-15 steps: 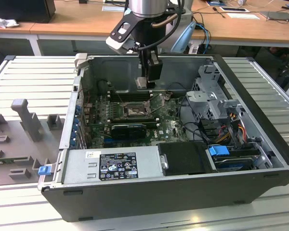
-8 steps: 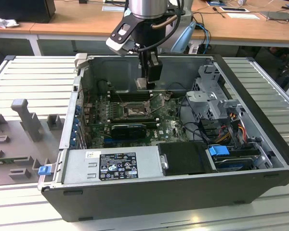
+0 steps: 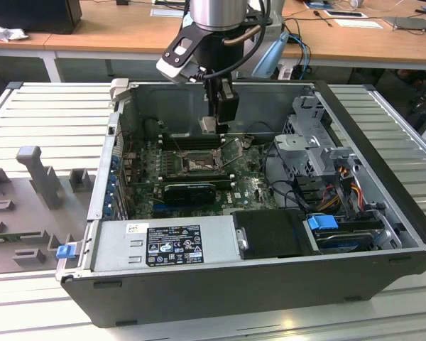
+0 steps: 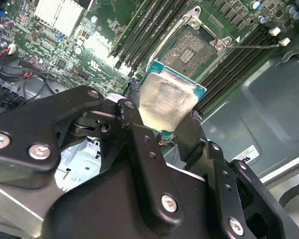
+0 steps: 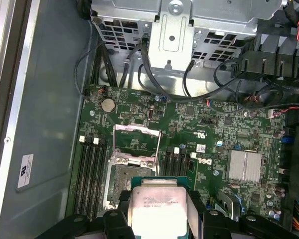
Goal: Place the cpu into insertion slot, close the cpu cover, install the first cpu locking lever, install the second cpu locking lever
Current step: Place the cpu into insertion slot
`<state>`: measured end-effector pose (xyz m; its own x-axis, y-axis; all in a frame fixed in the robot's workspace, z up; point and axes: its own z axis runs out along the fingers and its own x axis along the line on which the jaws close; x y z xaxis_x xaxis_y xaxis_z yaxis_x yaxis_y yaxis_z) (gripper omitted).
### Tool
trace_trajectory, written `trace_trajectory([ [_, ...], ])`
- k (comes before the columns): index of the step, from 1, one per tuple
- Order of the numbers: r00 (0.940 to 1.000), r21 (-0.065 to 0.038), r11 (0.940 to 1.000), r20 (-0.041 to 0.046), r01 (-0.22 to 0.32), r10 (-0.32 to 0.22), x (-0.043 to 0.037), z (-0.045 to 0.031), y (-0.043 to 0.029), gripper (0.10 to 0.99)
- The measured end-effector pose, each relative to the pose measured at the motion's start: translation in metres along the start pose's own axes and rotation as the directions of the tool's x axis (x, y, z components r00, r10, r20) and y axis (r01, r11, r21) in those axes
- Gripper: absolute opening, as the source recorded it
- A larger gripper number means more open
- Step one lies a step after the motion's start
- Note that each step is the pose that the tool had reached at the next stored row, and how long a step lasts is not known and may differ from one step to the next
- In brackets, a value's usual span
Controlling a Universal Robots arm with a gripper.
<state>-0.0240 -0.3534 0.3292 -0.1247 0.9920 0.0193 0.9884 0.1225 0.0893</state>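
Observation:
My gripper (image 3: 216, 122) hangs inside the open computer case, shut on the cpu (image 3: 209, 126), a flat square chip with a pale metal top. In both wrist views the black fingers (image 4: 134, 112) clamp the cpu (image 4: 167, 102) by two opposite edges. The insertion slot (image 3: 197, 165) is a dark square socket on the green motherboard, lying below the chip and apart from it. The socket (image 5: 120, 181) stands uncovered, partly hidden behind the held cpu (image 5: 157, 209). The silvery cpu cover (image 5: 137, 129) is swung up and open beside it. A thin locking lever (image 4: 254, 46) sticks out from the socket (image 4: 192, 47).
Long black memory slots (image 5: 89, 174) flank the socket. A black ribbed card (image 3: 192, 190) lies in front of it, and a power supply (image 3: 174, 241) fills the case front. A metal drive cage (image 3: 309, 145) with cables stands at the exterior view's right. Grey fixtures (image 3: 39, 177) sit outside.

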Motion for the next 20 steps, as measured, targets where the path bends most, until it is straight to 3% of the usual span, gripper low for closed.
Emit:
trace_trajectory([
  [20,1.0000,0.000,1.0000,0.0000,0.000,0.000,-0.0001,0.0071,-0.0006,0.525],
])
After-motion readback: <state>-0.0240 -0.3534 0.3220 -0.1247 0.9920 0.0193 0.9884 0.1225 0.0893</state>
